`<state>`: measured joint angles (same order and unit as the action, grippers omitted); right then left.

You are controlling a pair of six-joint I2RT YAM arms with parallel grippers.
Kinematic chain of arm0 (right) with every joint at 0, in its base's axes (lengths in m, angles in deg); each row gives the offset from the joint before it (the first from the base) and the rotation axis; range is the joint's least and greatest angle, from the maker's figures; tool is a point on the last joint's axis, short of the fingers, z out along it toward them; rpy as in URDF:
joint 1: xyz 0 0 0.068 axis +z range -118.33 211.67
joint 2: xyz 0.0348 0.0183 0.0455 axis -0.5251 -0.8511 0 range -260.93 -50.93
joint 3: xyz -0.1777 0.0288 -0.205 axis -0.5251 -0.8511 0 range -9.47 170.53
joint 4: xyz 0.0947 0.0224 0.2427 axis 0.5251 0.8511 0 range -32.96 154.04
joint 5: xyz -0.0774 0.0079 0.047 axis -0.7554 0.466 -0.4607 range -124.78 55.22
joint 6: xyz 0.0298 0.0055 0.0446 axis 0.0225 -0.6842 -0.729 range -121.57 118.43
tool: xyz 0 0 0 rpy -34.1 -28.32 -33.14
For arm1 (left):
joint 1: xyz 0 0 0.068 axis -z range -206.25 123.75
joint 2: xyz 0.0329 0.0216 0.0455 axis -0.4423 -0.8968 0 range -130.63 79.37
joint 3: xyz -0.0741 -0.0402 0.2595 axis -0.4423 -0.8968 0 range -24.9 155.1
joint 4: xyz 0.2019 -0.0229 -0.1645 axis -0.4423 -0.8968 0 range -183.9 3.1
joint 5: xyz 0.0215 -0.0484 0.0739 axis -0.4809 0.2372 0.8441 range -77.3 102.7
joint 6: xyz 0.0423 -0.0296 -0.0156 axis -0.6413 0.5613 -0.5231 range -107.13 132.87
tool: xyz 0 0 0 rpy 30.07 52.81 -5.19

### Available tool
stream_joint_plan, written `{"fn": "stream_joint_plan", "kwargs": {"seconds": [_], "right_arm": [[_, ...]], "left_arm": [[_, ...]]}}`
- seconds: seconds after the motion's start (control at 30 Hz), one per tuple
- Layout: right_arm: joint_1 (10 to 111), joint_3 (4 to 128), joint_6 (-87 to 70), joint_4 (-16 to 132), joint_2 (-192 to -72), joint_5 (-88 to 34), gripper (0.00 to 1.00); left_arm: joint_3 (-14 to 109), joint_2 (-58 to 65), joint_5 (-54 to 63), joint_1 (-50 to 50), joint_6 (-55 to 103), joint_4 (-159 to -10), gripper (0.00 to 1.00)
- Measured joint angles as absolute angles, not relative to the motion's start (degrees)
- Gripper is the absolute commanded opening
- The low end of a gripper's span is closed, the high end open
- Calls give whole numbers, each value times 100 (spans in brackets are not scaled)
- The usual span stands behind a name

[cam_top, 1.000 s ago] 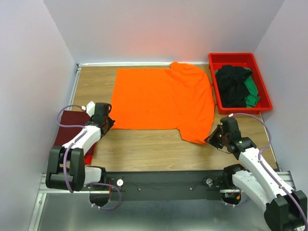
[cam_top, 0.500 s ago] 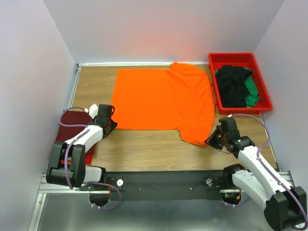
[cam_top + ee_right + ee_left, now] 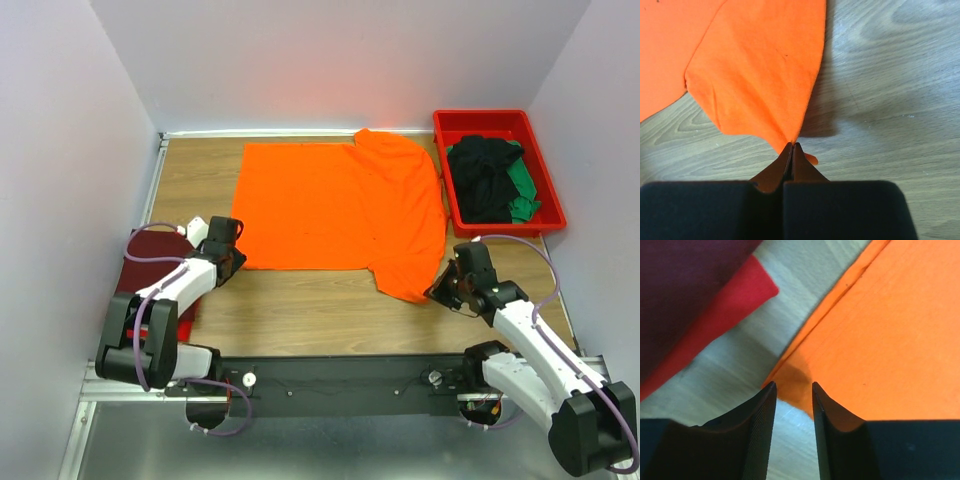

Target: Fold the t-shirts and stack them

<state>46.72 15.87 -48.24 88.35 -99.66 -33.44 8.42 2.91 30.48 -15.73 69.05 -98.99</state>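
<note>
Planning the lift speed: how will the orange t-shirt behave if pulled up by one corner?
Probably floppy: the orange t-shirt lies flat with soft creases, so it should drape and trail. Likely light; the right gripper pinches just a thin corner, which might slip.

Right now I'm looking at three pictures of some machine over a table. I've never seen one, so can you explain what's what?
It is a robot with two arms, each ending in a two-finger gripper. One picture looks down from above and behind the arms; the other two come from cameras on the wrists. An orange t-shirt lies spread on the wooden table. The right gripper is shut on its near right tip. The left gripper stands open at the near left corner. Beside it lies a maroon shirt over a red shirt. The red tray at the far right holds a black shirt and a green shirt.
</note>
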Motion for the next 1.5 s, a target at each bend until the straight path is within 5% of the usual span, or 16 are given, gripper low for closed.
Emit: {"fn": "stream_joint_plan", "kwargs": {"seconds": [0.57,0.7,0.87,1.5], "right_arm": [[4672,1642,-4805,8813,-9999,-3346,1],[4672,1677,-4800,8808,-10001,-3346,0],[4672,1754,-4796,8795,-9990,-3344,0],[5590,1865,-5168,9060,-9725,-3595,0]], "left_arm": [[875,352,3196,-1573,6934,-10269,45],[936,184,3227,-1573,6932,-10085,32],[944,100,3251,-1573,6899,-9978,0],[848,970,3380,-1697,6700,-10540,1]]}}
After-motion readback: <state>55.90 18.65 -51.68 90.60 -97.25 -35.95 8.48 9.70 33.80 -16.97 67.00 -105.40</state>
